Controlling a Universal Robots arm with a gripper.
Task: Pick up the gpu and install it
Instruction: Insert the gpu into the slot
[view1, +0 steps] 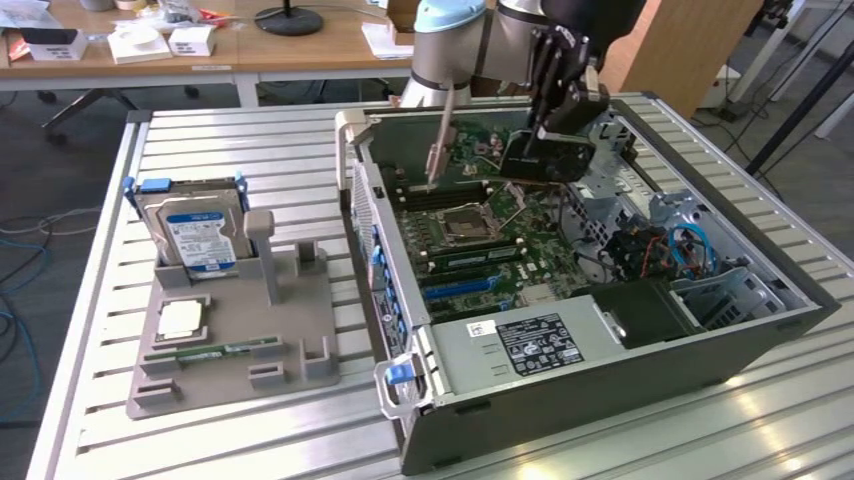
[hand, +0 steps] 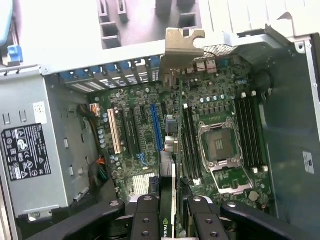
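We note gripper (hand: 170, 210) pinching the gpu (hand: 174, 185) edge-on over the motherboard (hand: 135, 130), NVIDIA lettering near its fingers, power supply label (hand: 25, 152) unreadable.

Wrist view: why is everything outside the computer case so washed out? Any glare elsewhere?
Wrist view: the table top beyond the case wall is overexposed, nearly white, while the motherboard is evenly lit. Exterior view: bright glare patches on the table at the exterior view's lower right.

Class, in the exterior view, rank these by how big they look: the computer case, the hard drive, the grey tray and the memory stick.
Largest to smallest:
computer case
grey tray
hard drive
memory stick
None look close enough to tie.
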